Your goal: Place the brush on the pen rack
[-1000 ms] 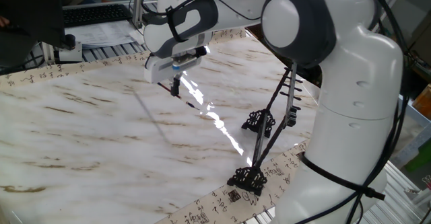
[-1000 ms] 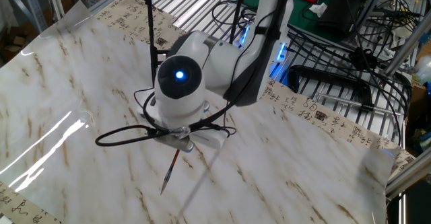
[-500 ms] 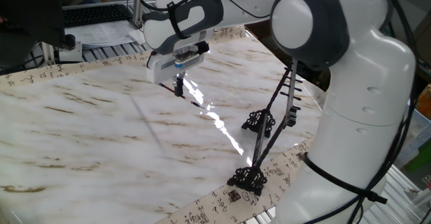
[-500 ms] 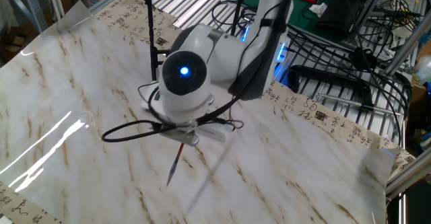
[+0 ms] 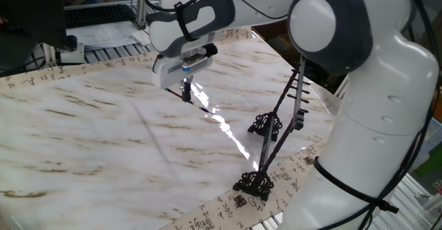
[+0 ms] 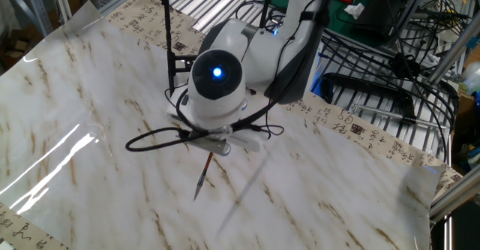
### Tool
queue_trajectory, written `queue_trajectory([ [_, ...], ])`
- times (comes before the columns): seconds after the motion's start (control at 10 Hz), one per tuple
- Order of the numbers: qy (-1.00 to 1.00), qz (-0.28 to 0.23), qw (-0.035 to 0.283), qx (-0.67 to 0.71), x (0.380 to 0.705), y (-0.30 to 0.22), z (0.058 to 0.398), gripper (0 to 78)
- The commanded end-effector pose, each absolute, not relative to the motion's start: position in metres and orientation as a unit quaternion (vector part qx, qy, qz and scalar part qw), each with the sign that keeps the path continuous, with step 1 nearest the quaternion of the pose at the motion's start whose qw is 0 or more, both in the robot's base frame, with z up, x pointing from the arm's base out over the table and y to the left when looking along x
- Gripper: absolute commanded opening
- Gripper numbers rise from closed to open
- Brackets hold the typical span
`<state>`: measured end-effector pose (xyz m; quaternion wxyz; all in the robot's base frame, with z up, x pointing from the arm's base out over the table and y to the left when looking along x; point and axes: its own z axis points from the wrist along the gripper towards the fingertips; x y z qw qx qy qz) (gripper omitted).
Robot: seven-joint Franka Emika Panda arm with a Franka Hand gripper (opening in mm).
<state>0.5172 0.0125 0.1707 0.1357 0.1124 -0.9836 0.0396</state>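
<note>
Holding brush (image 6: 202, 177) — gripper (image 5: 185, 90) above marble table (image 5: 83, 140); writing unreadable.

In the view from above, the arm's round wrist hides the claw (image 6: 217, 146), and only the lower part of the brush (image 6: 202, 179) pokes out beneath it. The pen rack (image 5: 271, 141) is partly covered by the arm in both views. The brush's lower end seems lost in the glare on the surface (image 5: 90, 133).

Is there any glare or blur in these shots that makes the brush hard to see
In one fixed view, a bright streak of glare on the table runs right past the brush, washing it out below the gripper. In the other fixed view the glare sits far left, so the brush shows clearly, slightly soft.
</note>
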Motion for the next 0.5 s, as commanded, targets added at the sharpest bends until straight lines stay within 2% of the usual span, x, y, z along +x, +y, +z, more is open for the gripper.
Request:
queue_trajectory([
  [0.1, -0.983, 0.048, 0.137, 0.111, 0.508, 0.003, 0.179, 1.1],
  [0.5, -0.982, 0.062, 0.143, 0.109, 0.502, -0.010, 0.194, 1.1],
])
